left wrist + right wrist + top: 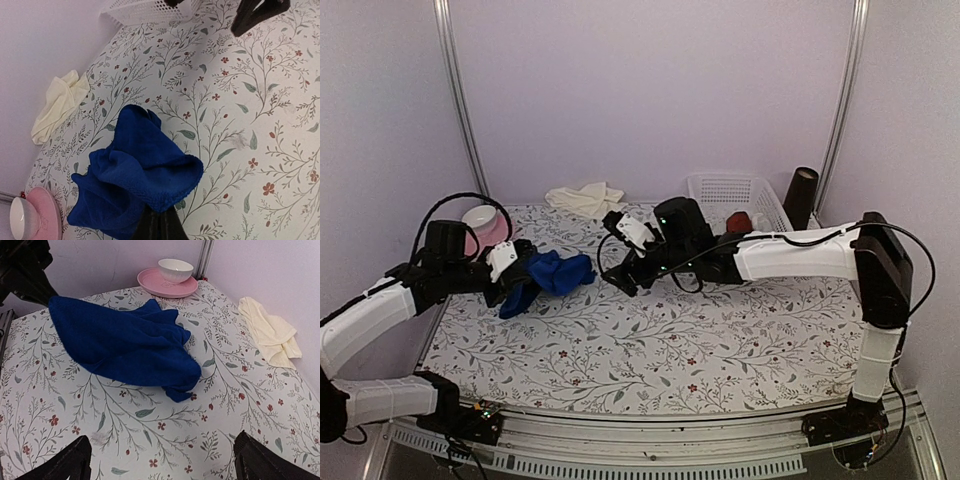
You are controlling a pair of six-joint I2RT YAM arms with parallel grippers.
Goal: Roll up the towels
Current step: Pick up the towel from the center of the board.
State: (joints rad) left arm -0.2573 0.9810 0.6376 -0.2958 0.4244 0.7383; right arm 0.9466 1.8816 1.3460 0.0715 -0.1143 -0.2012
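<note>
The left gripper [159,221] is clenched on an edge of the blue towel [555,272], which sits bunched at about nine o'clock on the flower-patterned table [720,340]. The pinched end is drawn up to the fingers and the rest slumps onto the cloth surface. The right gripper [161,440] is released, jaws spread wide, hovering just beside the towel at its three o'clock and touching nothing. The cream towel [585,198] lies crumpled against the back wall at about eleven o'clock, well apart from both grippers. A white bowl on a pink plate [485,225] stands at ten o'clock. A white basket [735,195] holding a dark red roll [740,220] stands at one o'clock.
</note>
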